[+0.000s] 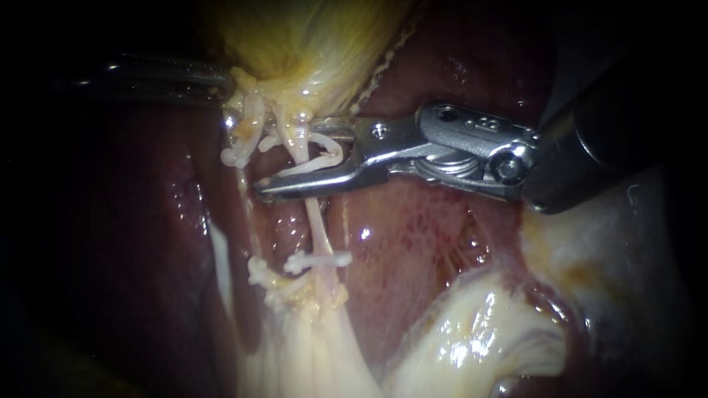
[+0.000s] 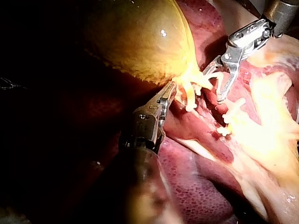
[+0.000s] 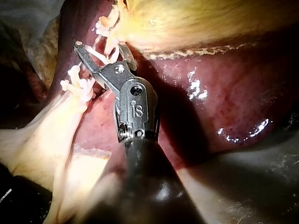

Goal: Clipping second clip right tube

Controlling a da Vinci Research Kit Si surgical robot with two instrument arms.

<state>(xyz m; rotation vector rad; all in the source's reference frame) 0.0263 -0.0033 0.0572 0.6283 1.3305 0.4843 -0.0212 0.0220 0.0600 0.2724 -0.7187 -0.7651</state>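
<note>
Endoscope view shows it best. The right instrument (image 1: 291,156) reaches in from the right, its jaws standing wide with a loaded clip (image 1: 328,156) seated between them and touching both. The clip's spread legs straddle the right tube (image 1: 318,225) just under the gallbladder (image 1: 310,37). Further down the same tube a lower clip (image 1: 318,259) sits closed across it, well apart from the jaws. Beside that tube runs the thinner left tube (image 1: 247,210), with pale clips of its own near each end.

The left instrument (image 1: 227,94) comes in from the left to the gallbladder's neck. In the left wrist view its jaws lie pressed together on the yellow tissue there. The liver (image 1: 413,236) lies dark red behind all of it.

Some of this is hard to make out. The right instrument's upper jaw is half lost among the tube and the glare. The left shaft is nearly black in shadow. The right shaft is cut off at the upper right edge.
</note>
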